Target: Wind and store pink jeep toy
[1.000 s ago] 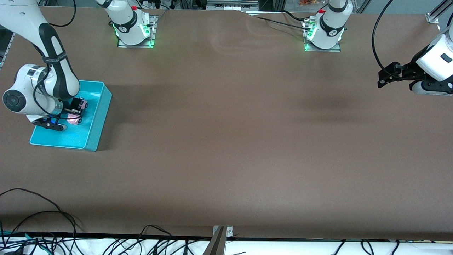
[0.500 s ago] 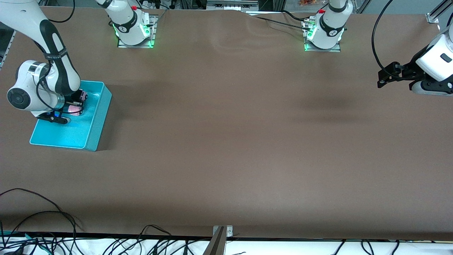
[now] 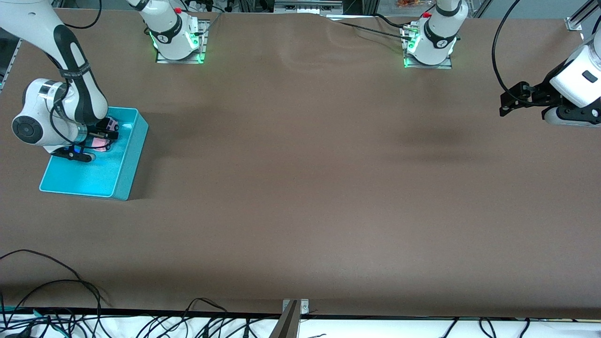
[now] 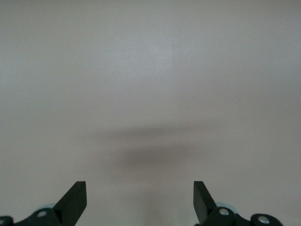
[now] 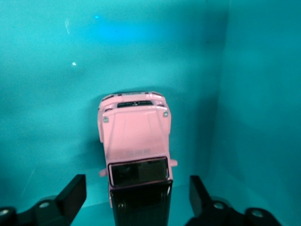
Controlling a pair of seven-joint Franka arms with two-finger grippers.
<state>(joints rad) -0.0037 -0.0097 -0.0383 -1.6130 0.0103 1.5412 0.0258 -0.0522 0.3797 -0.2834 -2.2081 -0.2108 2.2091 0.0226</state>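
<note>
The brown table (image 3: 300,188) fills the front view. At its middle left edge sits the cyan bin (image 3: 123,173), toward the right arm's end. The right gripper (image 5: 136,200) is low inside the bin, its fingers (image 5: 73,190) spread wide and clear of the pink jeep toy (image 5: 135,141), which rests on the bin floor between them. At the upper right edge the left gripper (image 3: 508,104) waits over bare table, jaws wide apart and empty.

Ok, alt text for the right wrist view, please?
A pink jeep toy with a black roof sits on the floor of a cyan bin, between the open fingers of the right tool, neither finger touching it.
</note>
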